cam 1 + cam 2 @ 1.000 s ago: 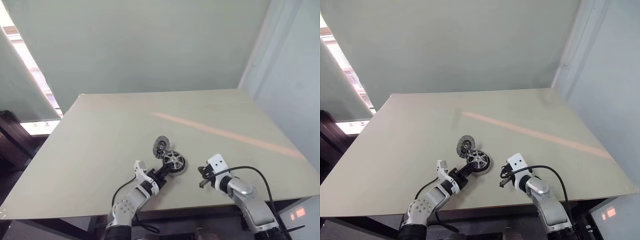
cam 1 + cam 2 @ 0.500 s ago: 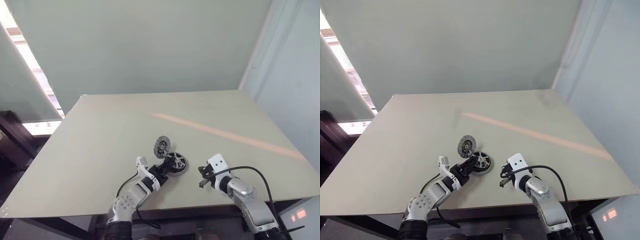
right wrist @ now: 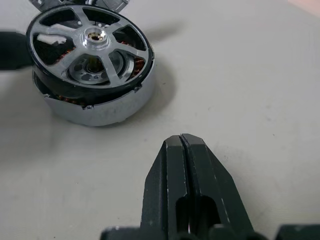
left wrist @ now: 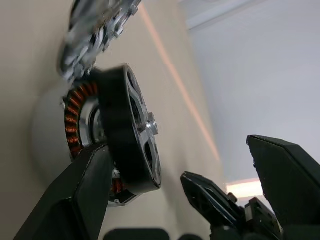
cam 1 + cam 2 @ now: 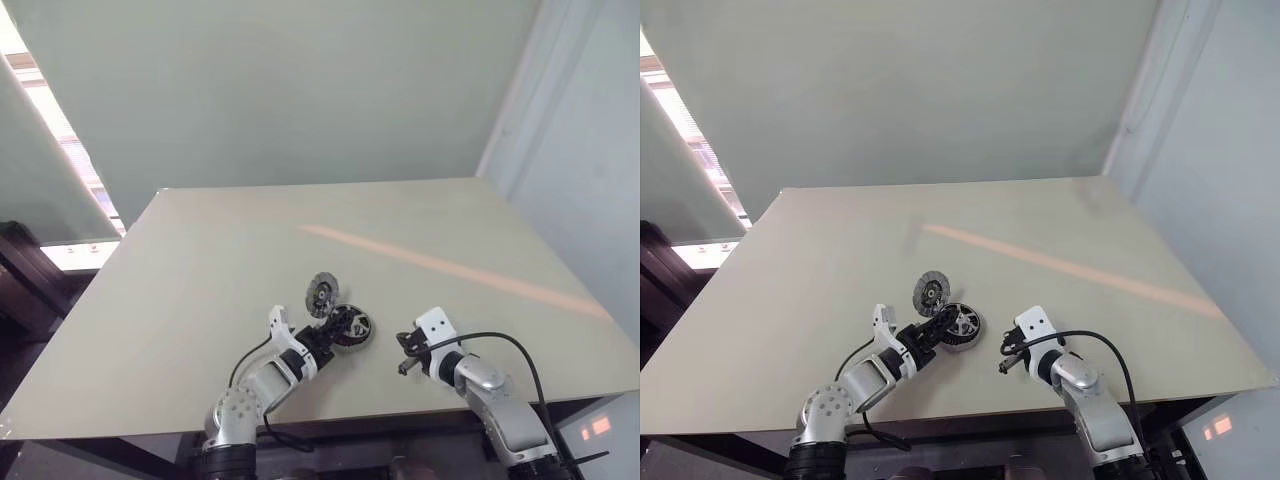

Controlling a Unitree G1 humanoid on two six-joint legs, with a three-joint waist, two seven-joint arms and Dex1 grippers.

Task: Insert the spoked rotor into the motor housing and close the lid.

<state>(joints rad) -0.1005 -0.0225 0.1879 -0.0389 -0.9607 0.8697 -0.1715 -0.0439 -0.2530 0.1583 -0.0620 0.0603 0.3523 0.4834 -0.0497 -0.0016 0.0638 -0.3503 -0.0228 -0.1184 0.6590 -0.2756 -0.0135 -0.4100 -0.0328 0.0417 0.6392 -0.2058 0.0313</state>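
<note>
Silver-spoked rotor [image 3: 90, 47]: black-rimmed wheel with bright spokes about a hub, seated crookedly on the motor housing [image 3: 97, 107], one edge riding higher so that copper-orange windings show beneath it.

Motor housing: round silver-walled cup on the table [image 5: 200, 290], lying ahead of the right fingertips and just beyond the left fingertips.

Lid [image 5: 322, 294]: round grey disc with a dark centre, standing tilted up just beyond the housing, on the far side from both grippers; whether it touches the housing cannot be told.

Left gripper [image 5: 322, 338]: fingers spread wide and holding nothing. In the left wrist view one finger [image 4: 75, 195] sits against the lower edge of the housing and rotor; the other stands apart in the air.

Right gripper [image 3: 182, 150]: black fingers pressed together, empty, tips hanging over bare table near the housing without touching it. In the head views it sits to the right of the rotor, a black cable [image 5: 500, 340] looping from its wrist.

Table: pale beige top with a faint orange streak [image 5: 450, 268] across its far right part.
</note>
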